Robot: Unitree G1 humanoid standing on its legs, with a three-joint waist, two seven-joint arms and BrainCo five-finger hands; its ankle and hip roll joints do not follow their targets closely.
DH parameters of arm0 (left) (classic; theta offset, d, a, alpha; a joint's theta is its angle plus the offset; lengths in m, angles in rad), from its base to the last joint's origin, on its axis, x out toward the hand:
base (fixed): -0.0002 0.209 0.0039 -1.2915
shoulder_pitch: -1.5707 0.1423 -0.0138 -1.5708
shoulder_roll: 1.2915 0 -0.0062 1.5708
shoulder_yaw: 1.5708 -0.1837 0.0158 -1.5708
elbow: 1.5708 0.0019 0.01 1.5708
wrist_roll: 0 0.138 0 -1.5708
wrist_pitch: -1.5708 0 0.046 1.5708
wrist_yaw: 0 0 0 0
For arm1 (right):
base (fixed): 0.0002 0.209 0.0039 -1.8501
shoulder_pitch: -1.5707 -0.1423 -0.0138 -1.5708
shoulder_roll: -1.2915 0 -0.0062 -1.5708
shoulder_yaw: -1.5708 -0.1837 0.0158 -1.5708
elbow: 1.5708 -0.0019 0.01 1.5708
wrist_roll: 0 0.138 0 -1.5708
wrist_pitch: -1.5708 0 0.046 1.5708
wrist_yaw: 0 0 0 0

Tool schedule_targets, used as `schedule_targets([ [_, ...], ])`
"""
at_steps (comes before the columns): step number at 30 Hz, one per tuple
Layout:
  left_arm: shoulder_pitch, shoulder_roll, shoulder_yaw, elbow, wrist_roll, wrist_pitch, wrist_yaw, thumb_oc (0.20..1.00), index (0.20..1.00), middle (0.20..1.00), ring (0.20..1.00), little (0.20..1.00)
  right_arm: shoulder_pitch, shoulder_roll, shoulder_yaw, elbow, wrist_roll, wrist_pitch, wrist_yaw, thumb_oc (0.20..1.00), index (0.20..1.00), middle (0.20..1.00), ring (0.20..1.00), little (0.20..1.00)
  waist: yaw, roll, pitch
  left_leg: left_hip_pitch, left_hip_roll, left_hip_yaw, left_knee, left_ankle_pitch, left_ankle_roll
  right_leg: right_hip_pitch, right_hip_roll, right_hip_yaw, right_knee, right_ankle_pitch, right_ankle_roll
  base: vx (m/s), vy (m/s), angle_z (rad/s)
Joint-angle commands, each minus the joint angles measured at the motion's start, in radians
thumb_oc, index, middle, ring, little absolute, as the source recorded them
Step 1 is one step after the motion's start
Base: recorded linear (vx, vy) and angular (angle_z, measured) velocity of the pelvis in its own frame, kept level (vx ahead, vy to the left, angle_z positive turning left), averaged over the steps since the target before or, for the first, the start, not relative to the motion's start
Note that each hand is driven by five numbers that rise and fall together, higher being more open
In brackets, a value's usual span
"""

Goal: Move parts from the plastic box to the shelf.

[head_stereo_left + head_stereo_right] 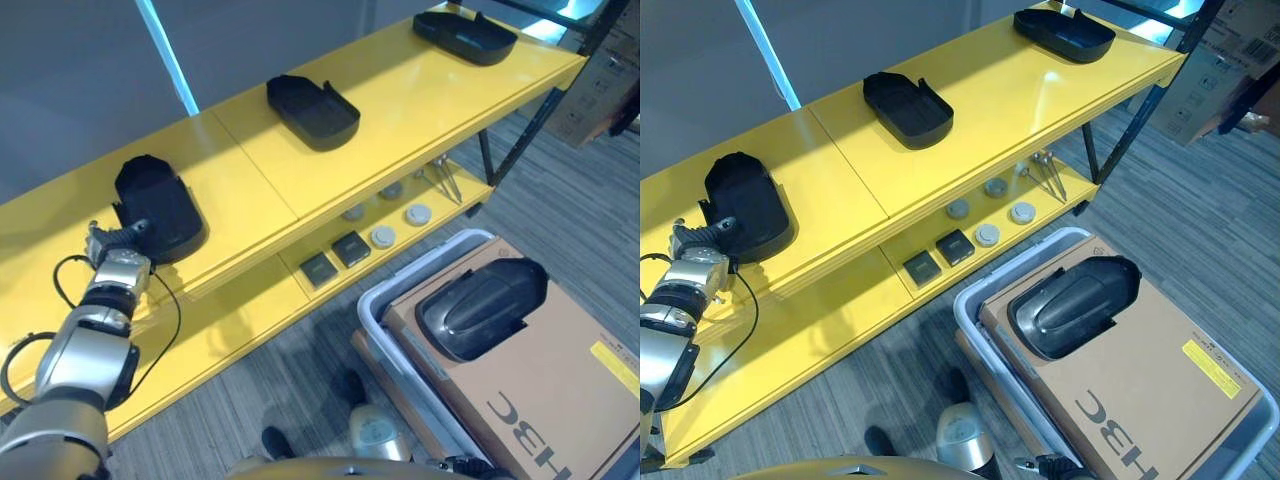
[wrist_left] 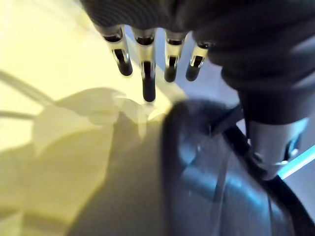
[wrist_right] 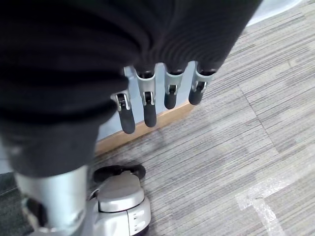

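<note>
Left eye view showed the yellow shelf (image 1: pixel 420 90) with three black parts on its top board; the nearest part (image 1: pixel 158 207) lay just by my left hand (image 1: pixel 118 243), whose fingers (image 2: pixel 146 73) hung straight and held nothing. Beside the shelf stood the plastic box (image 1: pixel 985 290) with a cardboard carton (image 1: pixel 1140 390) and another black part (image 1: pixel 1075 305) on it. My right hand (image 3: pixel 152 93) hung relaxed over the floor.

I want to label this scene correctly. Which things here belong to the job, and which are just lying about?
Job:
- three black parts on the top shelf: left, middle, right
- part on the carton in the plastic box
- left hand at the left part, fingers straight

Lying about:
- discs, square blocks and metal tools on the lower shelf
</note>
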Motion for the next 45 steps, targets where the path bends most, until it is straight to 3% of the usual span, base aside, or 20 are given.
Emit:
schedule_targets([
  [1,-0.058,0.093,0.039,-0.044,-0.005,-0.051,-0.019,1.0,1.0,1.0,1.0,1.0,0.008,-0.022,0.03,0.044,-0.038,-0.012,-0.011,1.0,1.0,1.0,1.0,1.0,0.025,-0.01,-0.048,-0.052,0.12,-0.121,0.082,-0.03,-0.058,0.026,-0.08,0.009,0.04,-0.075,0.077,0.02,0.014,0.08],
  [5,-0.034,0.13,0.042,-0.131,0.036,-0.077,-0.049,1.0,1.0,1.0,1.0,1.0,0.014,-0.015,0.014,0.046,-0.045,-0.01,-0.019,1.0,1.0,1.0,1.0,1.0,0.048,-0.006,-0.06,-0.046,0.119,-0.128,0.078,-0.032,-0.057,0.04,-0.083,-0.003,0.027,-0.07,0.08,0.0,0.01,0.08],
  [11,0.029,0.178,0.051,-0.332,0.046,-0.195,-0.069,1.0,1.0,1.0,1.0,1.0,0.032,0.001,-0.009,0.037,-0.052,0.001,-0.036,1.0,1.0,1.0,1.0,1.0,0.084,-0.007,-0.071,-0.04,0.119,-0.138,0.077,-0.036,-0.053,0.058,-0.089,-0.021,0.017,-0.065,0.085,0.01,0.002,0.09],
  [14,0.086,0.181,0.073,-0.549,0.006,-0.288,-0.107,1.0,1.0,1.0,1.0,1.0,0.043,0.012,-0.022,0.034,-0.051,0.003,-0.043,1.0,1.0,1.0,1.0,1.0,0.103,-0.014,-0.07,-0.041,0.117,-0.147,0.077,-0.039,-0.051,0.063,-0.091,-0.029,0.017,-0.065,0.084,0.01,-0.011,0.08],
  [16,0.157,0.149,0.105,-0.761,-0.042,-0.322,-0.163,1.0,1.0,1.0,1.0,1.0,0.054,0.026,-0.035,0.031,-0.052,0.0,-0.05,1.0,1.0,1.0,1.0,1.0,0.116,-0.019,-0.068,-0.039,0.115,-0.152,0.073,-0.042,-0.049,0.068,-0.093,-0.036,0.013,-0.064,0.086,0.01,-0.019,0.07],
  [17,0.232,0.095,0.128,-0.937,-0.068,-0.344,-0.233,1.0,1.0,1.0,1.0,1.0,0.062,0.04,-0.048,0.028,-0.049,-0.002,-0.056,1.0,1.0,1.0,1.0,1.0,0.129,-0.025,-0.066,-0.042,0.114,-0.159,0.072,-0.044,-0.049,0.069,-0.094,-0.041,0.011,-0.064,0.087,0.0,-0.024,0.06],
  [20,0.355,-0.011,0.136,-1.168,-0.082,-0.364,-0.334,1.0,1.0,1.0,1.0,1.0,0.077,0.057,-0.065,0.004,-0.054,0.006,-0.068,1.0,1.0,1.0,1.0,1.0,0.144,-0.031,-0.06,-0.049,0.112,-0.17,0.068,-0.044,-0.05,0.066,-0.095,-0.049,0.007,-0.06,0.09,-0.01,-0.025,0.07],
  [23,0.451,-0.088,0.122,-1.262,-0.164,-0.336,-0.425,1.0,1.0,1.0,1.0,1.0,0.085,0.068,-0.07,-0.01,-0.051,0.008,-0.076,1.0,1.0,1.0,1.0,1.0,0.155,-0.034,-0.055,-0.056,0.112,-0.176,0.069,-0.044,-0.052,0.064,-0.095,-0.054,0.004,-0.057,0.091,-0.01,-0.021,0.01],
  [25,0.51,-0.13,0.099,-1.279,-0.181,-0.372,-0.459,1.0,1.0,1.0,1.0,1.0,0.086,0.071,-0.069,-0.015,-0.035,0.009,-0.077,1.0,1.0,1.0,1.0,1.0,0.163,-0.036,-0.052,-0.063,0.112,-0.177,0.07,-0.044,-0.052,0.058,-0.093,-0.055,0.003,-0.054,0.092,-0.03,-0.028,-0.01],
  [26,0.528,-0.138,0.09,-1.281,-0.168,-0.394,-0.464,0.586,0.586,0.586,0.586,0.586,0.085,0.07,-0.069,-0.011,-0.031,0.003,-0.075,1.0,1.0,1.0,1.0,1.0,0.165,-0.036,-0.049,-0.067,0.113,-0.177,0.072,-0.043,-0.052,0.055,-0.093,-0.056,0.003,-0.053,0.091,-0.04,-0.014,-0.01],
  [27,0.54,-0.145,0.081,-1.282,-0.16,-0.415,-0.458,0.231,0.231,0.231,0.231,0.231,0.083,0.07,-0.069,-0.007,-0.029,-0.001,-0.075,1.0,1.0,1.0,1.0,1.0,0.166,-0.036,-0.046,-0.07,0.113,-0.177,0.073,-0.043,-0.052,0.053,-0.093,-0.056,0.002,-0.051,0.091,-0.04,-0.006,-0.01],
  [28,0.55,-0.151,0.072,-1.28,-0.169,-0.423,-0.458,0.2,0.2,0.2,0.2,0.2,0.082,0.069,-0.067,-0.006,-0.026,-0.006,-0.075,1.0,1.0,1.0,1.0,1.0,0.168,-0.035,-0.044,-0.072,0.113,-0.178,0.073,-0.042,-0.051,0.051,-0.093,-0.055,0.001,-0.05,0.091,-0.03,-0.002,-0.01],
  [45,0.544,-0.213,-0.016,-1.055,-0.208,-0.472,-0.317,0.2,0.2,0.2,0.2,0.2,0.076,0.062,-0.029,-0.015,0.003,-0.004,-0.073,1.0,1.0,1.0,1.0,1.0,0.149,-0.031,-0.027,-0.083,0.118,-0.166,0.087,-0.039,-0.051,0.031,-0.103,-0.049,0.012,-0.037,0.099,0.0,-0.001,0.0],
])
